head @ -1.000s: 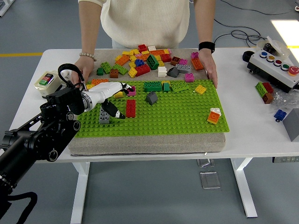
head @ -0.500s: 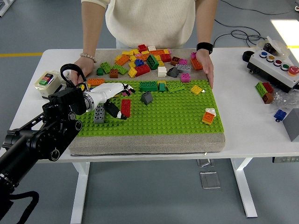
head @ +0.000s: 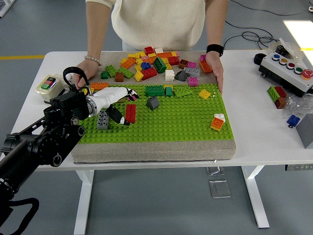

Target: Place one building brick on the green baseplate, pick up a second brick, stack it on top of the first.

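Note:
The green baseplate (head: pixel 176 122) lies on a grey pad in the middle of the table. A red brick (head: pixel 130 112) stands on its left part, and a grey brick (head: pixel 102 120) is close by to the left. My left hand (head: pixel 124 105), white with black tips, hovers over the red brick. Its thumb (head: pixel 117 116) is at the brick's left side and its fingers (head: pixel 131 94) are spread just beyond the brick. It holds nothing. My right hand is out of view.
Loose bricks (head: pixel 151 63) are heaped behind the plate. A person's hands (head: pixel 214 68) rest on the pad's far corners. On the plate are a green brick (head: pixel 155 90), a dark grey piece (head: pixel 153 102) and an orange-white brick (head: pixel 217 121). A button box (head: pixel 291 68) sits far right.
The baseplate with its bricks has slid a little left on the pad under the person's hands. My left hand stays over the red brick.

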Available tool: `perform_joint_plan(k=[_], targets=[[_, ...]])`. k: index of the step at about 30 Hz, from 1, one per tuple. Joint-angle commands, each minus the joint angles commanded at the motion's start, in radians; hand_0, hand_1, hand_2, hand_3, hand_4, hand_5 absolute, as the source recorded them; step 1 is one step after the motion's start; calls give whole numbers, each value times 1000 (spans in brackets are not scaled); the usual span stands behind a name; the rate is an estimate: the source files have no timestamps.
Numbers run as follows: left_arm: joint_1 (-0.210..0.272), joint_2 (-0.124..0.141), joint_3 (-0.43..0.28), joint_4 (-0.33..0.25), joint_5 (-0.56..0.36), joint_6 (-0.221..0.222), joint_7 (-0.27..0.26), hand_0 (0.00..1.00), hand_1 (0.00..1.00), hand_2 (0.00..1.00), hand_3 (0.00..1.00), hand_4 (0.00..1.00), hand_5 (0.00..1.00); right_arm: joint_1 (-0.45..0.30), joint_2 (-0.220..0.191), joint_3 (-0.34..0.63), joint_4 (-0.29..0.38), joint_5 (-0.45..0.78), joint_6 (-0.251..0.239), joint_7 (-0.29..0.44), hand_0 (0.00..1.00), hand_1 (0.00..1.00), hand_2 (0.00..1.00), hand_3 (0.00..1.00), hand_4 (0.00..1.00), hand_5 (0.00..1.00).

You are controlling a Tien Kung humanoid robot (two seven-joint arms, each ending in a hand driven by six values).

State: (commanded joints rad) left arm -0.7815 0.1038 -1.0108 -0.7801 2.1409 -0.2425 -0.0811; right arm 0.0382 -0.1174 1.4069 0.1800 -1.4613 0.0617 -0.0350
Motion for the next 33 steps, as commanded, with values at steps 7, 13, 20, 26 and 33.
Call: perform_joint_plan(k=[7, 13, 20, 26, 33], targets=[[-2, -4, 0, 17, -5, 10, -3, 912, 811, 761, 794, 998, 115, 2, 2, -4, 0, 2, -1, 1, 758, 685, 731, 754, 998, 503], [-1, -7, 2, 31, -5, 26, -7, 905, 803, 754, 791, 998, 116, 0, 2, -7, 0, 2, 0, 0, 758, 685, 731, 754, 998, 504], [0, -9, 3, 39, -6, 31, -7, 901, 806, 754, 790, 998, 115, 0, 2, -10, 0, 4, 0, 0, 758, 685, 731, 754, 998, 504], [1, -12, 5, 46, -11, 39, -8, 898, 802, 750, 787, 998, 112, 0, 3, -13, 0, 4, 0, 0, 758, 685, 731, 754, 998, 504], [0, -16, 7, 56, -19, 50, -10, 892, 797, 746, 774, 998, 106, 0, 3, -15, 0, 5, 0, 0, 758, 685, 731, 754, 998, 504]])
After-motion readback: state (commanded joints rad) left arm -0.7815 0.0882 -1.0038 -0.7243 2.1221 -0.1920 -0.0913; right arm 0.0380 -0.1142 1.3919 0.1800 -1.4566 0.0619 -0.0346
